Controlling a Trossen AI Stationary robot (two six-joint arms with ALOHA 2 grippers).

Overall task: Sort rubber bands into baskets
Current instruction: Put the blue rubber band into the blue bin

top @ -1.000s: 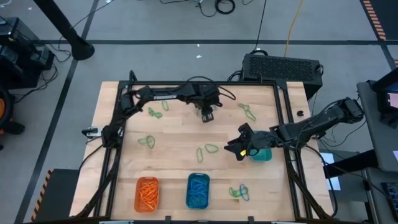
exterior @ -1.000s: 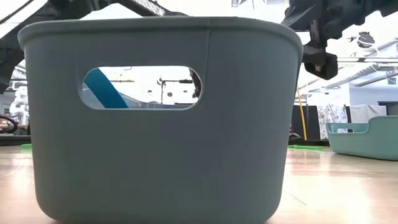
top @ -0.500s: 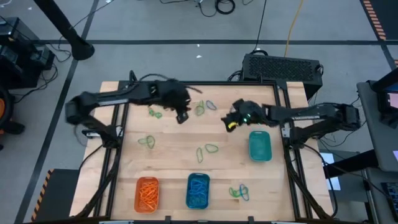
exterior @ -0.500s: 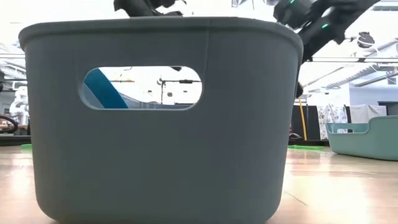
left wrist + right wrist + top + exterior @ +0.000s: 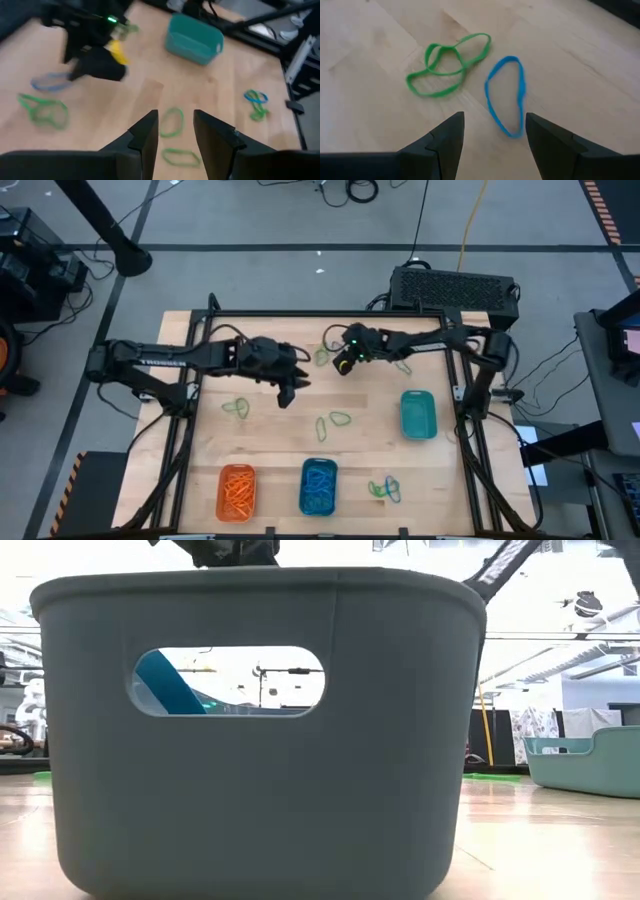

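Above blue band [image 5: 506, 95], right fingers [image 5: 492, 145] spread (nothing held).

Even, bright light throughout — the left wrist view smeared with blur, window glare behind the low view.

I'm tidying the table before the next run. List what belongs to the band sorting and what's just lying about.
Belongs to the job:
- orange basket, already holding orange bands
- blue basket, holding blue bands
- teal basket
- loose green bands
- loose blue band

Just lying about:
- black box behind the table
- cables on the floor
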